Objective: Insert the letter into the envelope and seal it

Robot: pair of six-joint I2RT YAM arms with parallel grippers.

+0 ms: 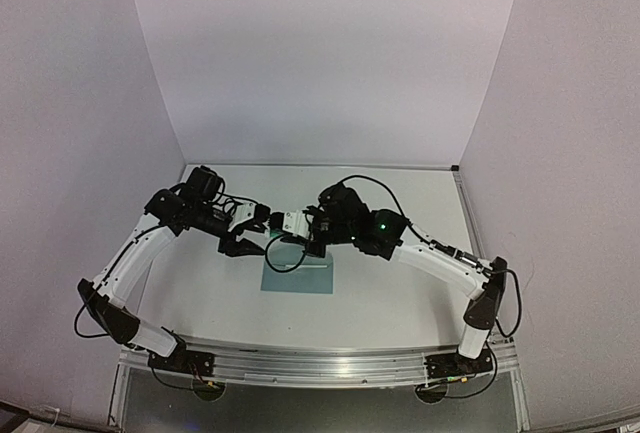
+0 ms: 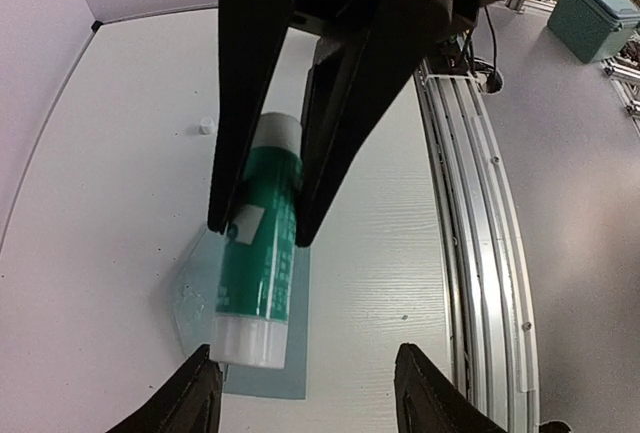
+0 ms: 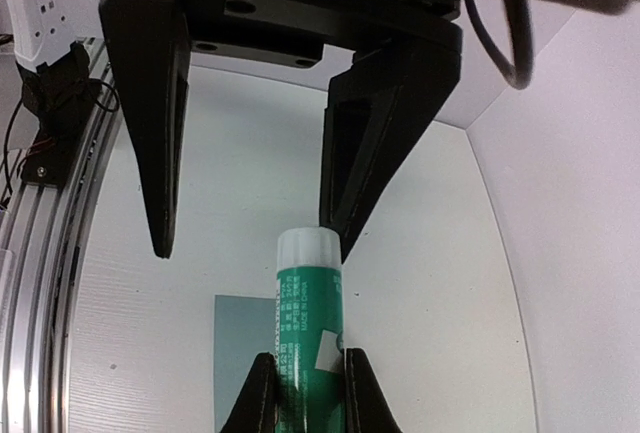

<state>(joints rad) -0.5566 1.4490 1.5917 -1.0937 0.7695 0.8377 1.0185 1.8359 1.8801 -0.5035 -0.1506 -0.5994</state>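
Envelope (image 1: 297, 280) on table (image 1: 220, 293) | glue stick (image 3: 310, 323) in right fingers (image 3: 258, 403) overhead

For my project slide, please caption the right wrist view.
Right end effector grips a green glue stick above the envelope; left end effector open around its white end.

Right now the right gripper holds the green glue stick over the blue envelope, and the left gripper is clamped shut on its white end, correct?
Not quite. The left gripper is open: the right wrist view shows its fingers apart, either side of the white end. The right gripper does hold the green glue stick over the blue envelope.
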